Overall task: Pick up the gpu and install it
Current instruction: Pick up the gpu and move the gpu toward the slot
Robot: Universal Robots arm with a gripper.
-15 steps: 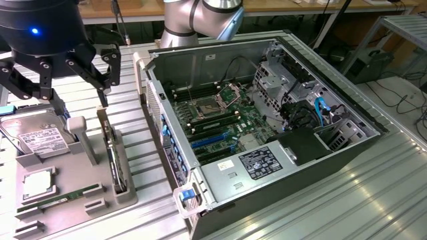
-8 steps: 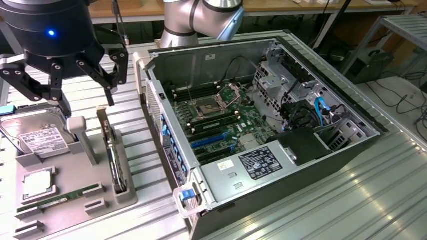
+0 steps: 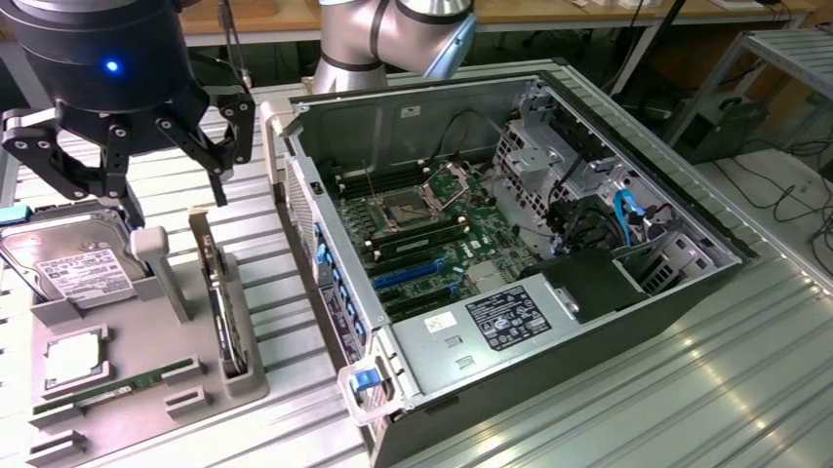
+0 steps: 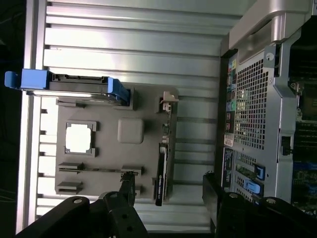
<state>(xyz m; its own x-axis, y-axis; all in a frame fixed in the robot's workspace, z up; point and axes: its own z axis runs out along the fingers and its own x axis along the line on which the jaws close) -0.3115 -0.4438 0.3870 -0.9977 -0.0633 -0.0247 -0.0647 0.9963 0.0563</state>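
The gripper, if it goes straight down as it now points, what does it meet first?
Probably the gpu, standing on edge in the gray holder: the wrist view shows it in line with the gap of the open gripper. Depth is unclear.

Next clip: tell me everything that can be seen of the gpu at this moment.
The gpu is a thin card standing on its long edge in a slot of the grey holder tray, which lies on the ribbed metal table beside the open computer case. Seen edge-on, it looks dark, with a pale metal bracket at one end. Only the tray touches it. The gripper hangs above it, open, with no contact.
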